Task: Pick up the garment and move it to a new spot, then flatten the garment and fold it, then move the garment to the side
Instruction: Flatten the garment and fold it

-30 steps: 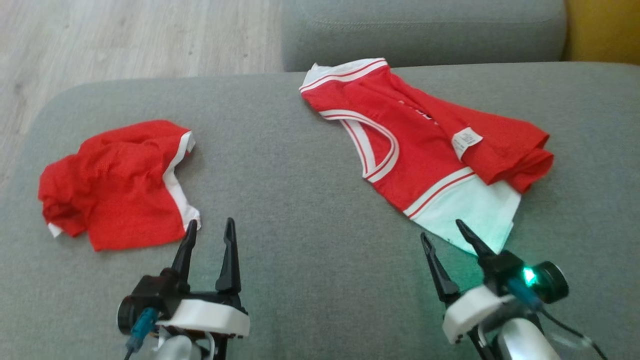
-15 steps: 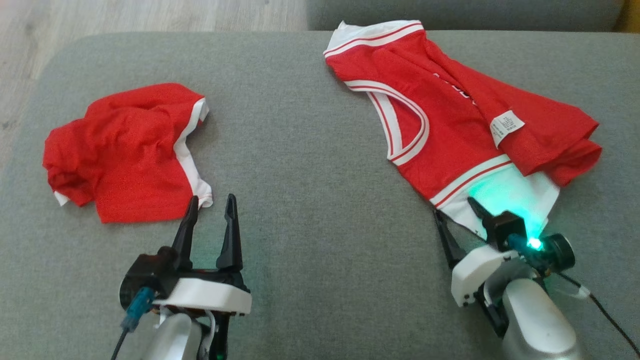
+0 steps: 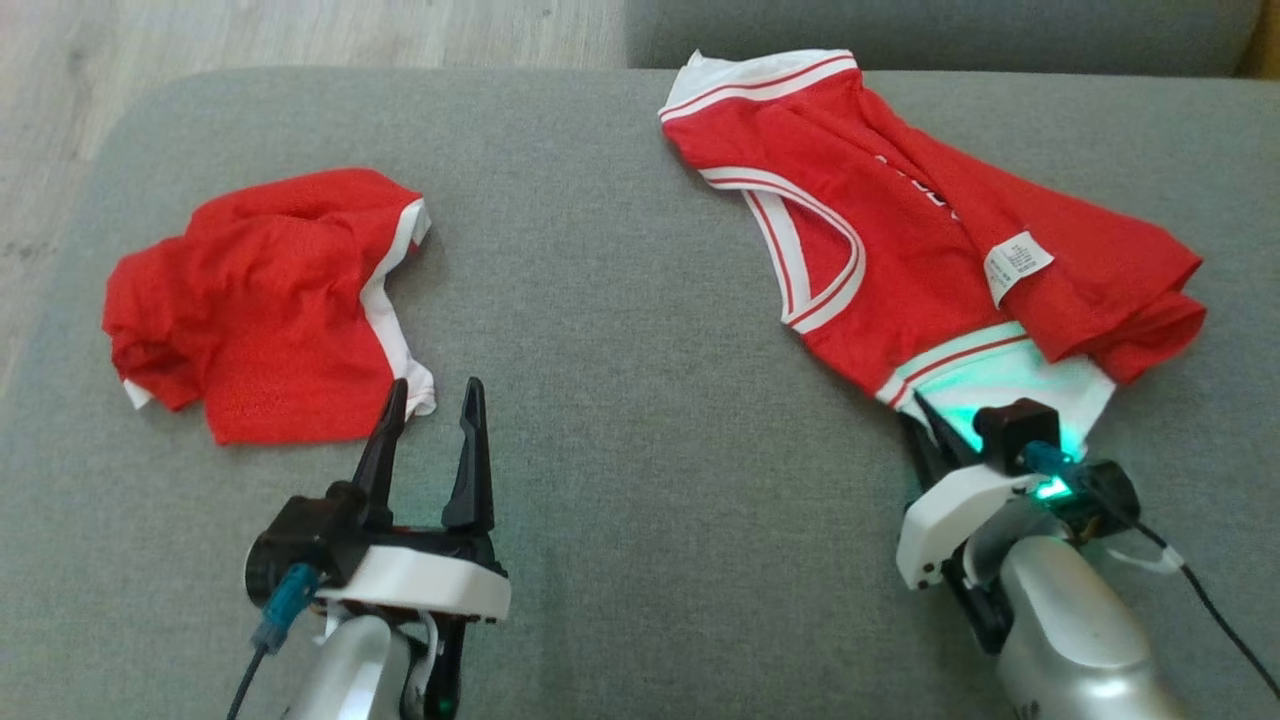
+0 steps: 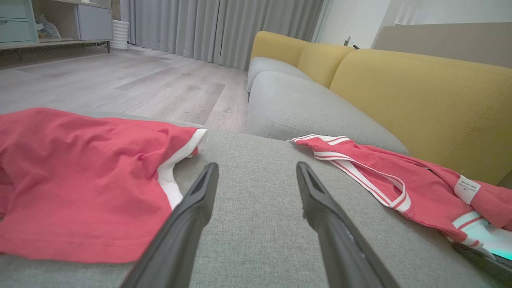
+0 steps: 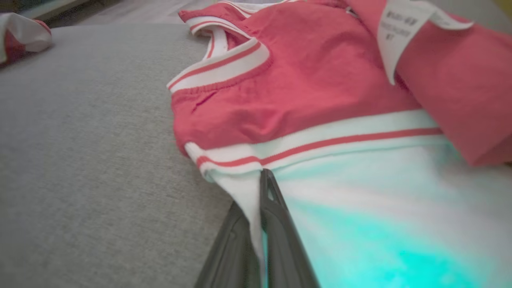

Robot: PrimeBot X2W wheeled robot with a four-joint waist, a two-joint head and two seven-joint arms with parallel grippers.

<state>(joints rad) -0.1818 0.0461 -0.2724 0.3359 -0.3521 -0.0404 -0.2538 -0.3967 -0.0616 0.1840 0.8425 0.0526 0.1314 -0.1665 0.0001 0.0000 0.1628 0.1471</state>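
Observation:
A red jersey [image 3: 900, 250] with white striped trim and a white hem lies crumpled at the right of the grey cushion [image 3: 620, 420]; a care label shows on it. My right gripper [image 3: 925, 425] is shut on the hem's near left corner, and the right wrist view shows white cloth [image 5: 248, 192] pinched between the fingers. A second red garment [image 3: 260, 300] with a white edge lies bunched at the left. My left gripper [image 3: 436, 395] stands open just right of its near corner, with nothing between the fingers [image 4: 200, 200].
The cushion's left and far edges drop to a wooden floor [image 3: 300, 30]. Beyond it stands a grey sofa seat [image 4: 300, 108] with yellow backrests [image 4: 420, 100]. A cable trails from my right wrist [image 3: 1200, 610].
My right gripper has pushed forward onto the jersey's white hem and closed on it. The head camera tilted down. My left gripper stays open in place.

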